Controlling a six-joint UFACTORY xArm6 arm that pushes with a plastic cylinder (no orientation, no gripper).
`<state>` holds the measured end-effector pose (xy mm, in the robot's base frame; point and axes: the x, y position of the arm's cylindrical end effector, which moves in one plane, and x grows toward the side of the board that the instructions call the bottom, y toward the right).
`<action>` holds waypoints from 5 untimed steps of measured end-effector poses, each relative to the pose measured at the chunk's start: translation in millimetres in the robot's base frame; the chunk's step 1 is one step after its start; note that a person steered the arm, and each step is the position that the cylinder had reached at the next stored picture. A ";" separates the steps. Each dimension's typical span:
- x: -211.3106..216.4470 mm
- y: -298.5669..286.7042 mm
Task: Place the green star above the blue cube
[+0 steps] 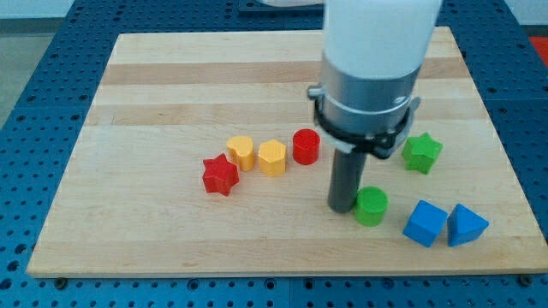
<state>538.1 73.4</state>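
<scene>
The green star (422, 152) lies on the wooden board (171, 85) at the view's right. The blue cube (425, 223) sits below it, near the board's bottom edge, with a gap between them. My tip (344, 207) rests on the board left of both, right beside a green cylinder (372, 206). The tip is well left of the green star and a little below it. The arm's white and grey body hides the board behind it.
A blue triangular block (467, 225) sits just right of the blue cube. A red cylinder (306, 146), a yellow hexagon (272, 158), another yellow block (241, 153) and a red star (220, 174) lie in a row left of the tip.
</scene>
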 end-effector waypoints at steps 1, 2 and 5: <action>-2.1 14.7; 9.1 27.4; -94.2 18.4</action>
<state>444.0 91.8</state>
